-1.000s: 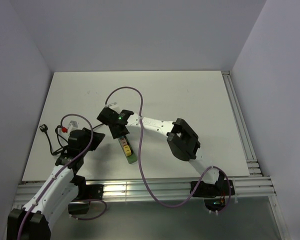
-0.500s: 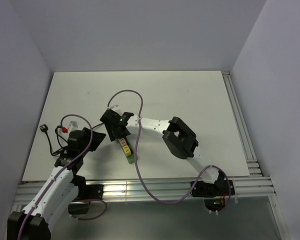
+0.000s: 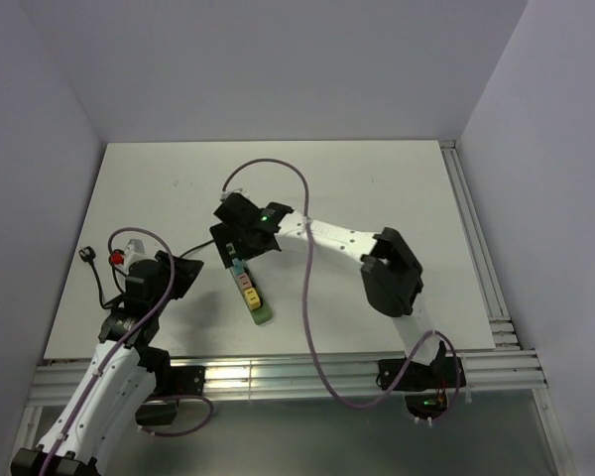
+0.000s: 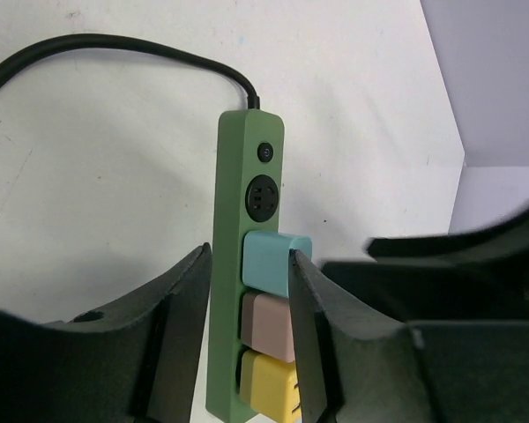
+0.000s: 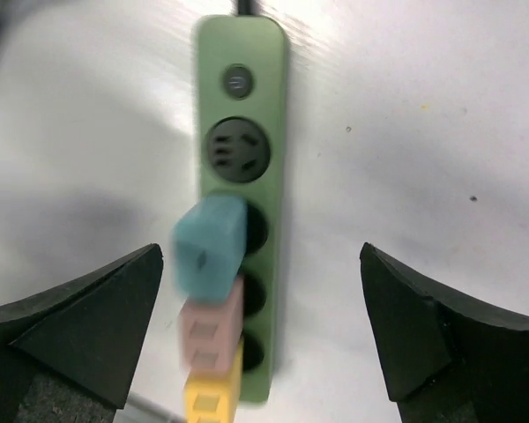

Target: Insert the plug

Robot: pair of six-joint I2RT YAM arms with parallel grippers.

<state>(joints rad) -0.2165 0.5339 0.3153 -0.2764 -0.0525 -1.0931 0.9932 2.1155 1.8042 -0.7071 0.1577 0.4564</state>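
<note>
The plug (image 5: pixel 210 244), the teal one, sits in the green power strip (image 5: pixel 241 176) directly under my right tool (image 5: pixel 261 264), roughly centred between its fingers. It lines up with a pink plug (image 5: pixel 213 330) and a yellow plug (image 5: pixel 212 397) on the side nearer me, and one socket and the switch are bare beyond it. From the left wrist view it looks level with its neighbours, so I judge it seated, though the right wrist view is too blurred to confirm.

The right tool's fingers are spread wide and hold nothing, well clear of the plug on both sides. The left tool (image 4: pixel 249 256) is also parted and empty. It sits low over the desk (image 3: pixel 377 198) and points at the strip from the side, apart from it, probably placed to steady it.

The right arm reaches across toward the left, wrist turned down over the strip's cord (image 4: pixel 115 44) end. The left arm is folded close.
</note>
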